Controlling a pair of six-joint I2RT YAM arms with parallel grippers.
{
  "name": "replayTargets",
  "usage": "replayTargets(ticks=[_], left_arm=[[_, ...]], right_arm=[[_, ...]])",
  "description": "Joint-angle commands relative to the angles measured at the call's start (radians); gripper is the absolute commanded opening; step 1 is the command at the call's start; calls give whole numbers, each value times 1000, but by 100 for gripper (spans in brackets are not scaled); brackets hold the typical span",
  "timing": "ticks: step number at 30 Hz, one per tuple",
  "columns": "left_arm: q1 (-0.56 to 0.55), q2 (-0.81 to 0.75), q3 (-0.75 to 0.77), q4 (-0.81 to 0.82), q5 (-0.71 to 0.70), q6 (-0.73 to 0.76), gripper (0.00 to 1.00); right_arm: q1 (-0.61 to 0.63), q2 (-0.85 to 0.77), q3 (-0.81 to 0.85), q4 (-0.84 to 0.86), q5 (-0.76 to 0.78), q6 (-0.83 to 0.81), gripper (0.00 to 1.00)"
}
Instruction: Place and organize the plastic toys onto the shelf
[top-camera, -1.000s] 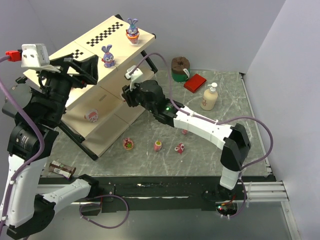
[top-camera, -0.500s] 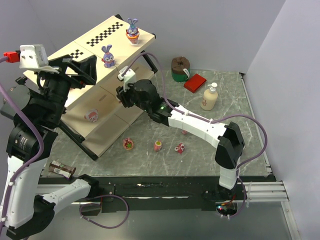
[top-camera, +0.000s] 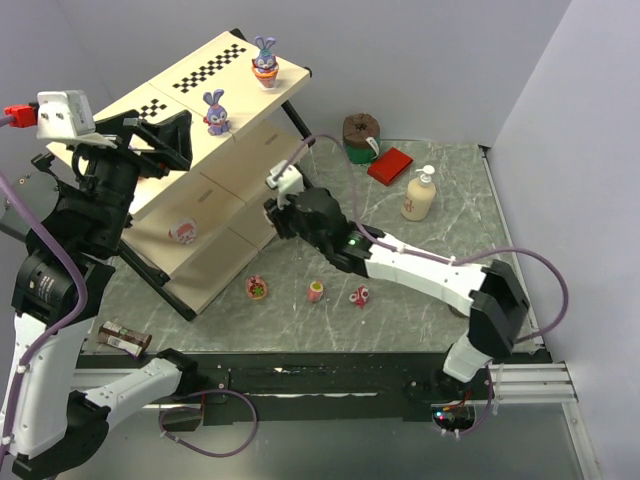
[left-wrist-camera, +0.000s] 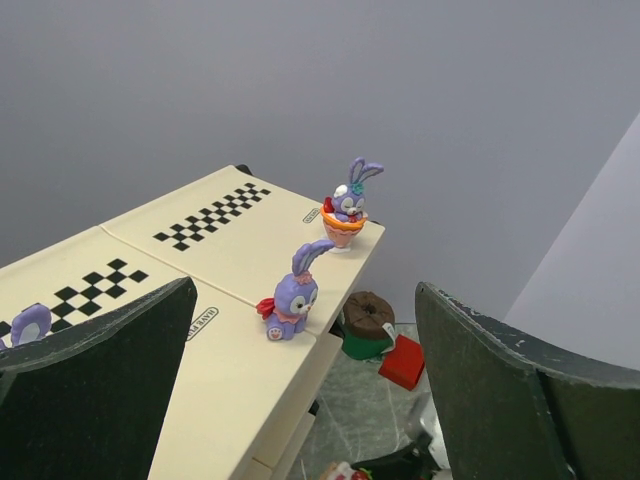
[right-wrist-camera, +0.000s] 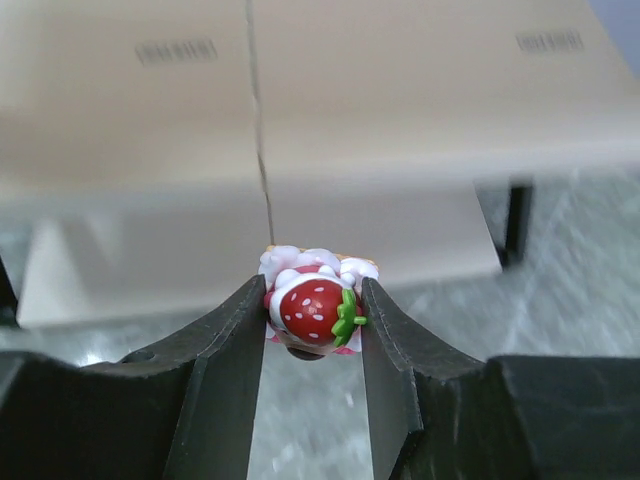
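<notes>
1. Right gripper (right-wrist-camera: 313, 300): narrowed onto a strawberry cupcake toy (right-wrist-camera: 312, 308), pinched between both fingers; held above the table (top-camera: 300, 325), facing the lower boards of the shelf (top-camera: 240, 100).
2. Left gripper (top-camera: 165, 138): spread wide, holding nothing; raised beside the shelf's top board.
3. On the top board: far bunny (top-camera: 264, 62) upright near the corner; near bunny (top-camera: 216, 112) upright by the edge, well apart.
4. On the middle board: one pink-white toy (top-camera: 183, 232).
5. On the table near the shelf's foot, in a loose row: reddish piece (top-camera: 257, 288); pink piece (top-camera: 316, 291); red piece (top-camera: 360, 296).
</notes>
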Motion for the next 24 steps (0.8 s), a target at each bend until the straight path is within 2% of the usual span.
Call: replayTargets(ticks=[1,3,9,18,24], left_arm=[[-4,1,-1,30,-5,17,97],[-4,4,-1,32,2,14,96],[-4,11,4,29,11,6,96],[-4,11,5,26,21,-7,97],[-4,7,1,24,18,-6,96]], right_arm=[[4,-119,-108,53,61,33,0],[-1,-113,-151,12,64,61,0],[5,-47,-278,36,-17,148,1],[5,135,-261,53,-69,216,5],[5,200,-235,64,-65,205,20]])
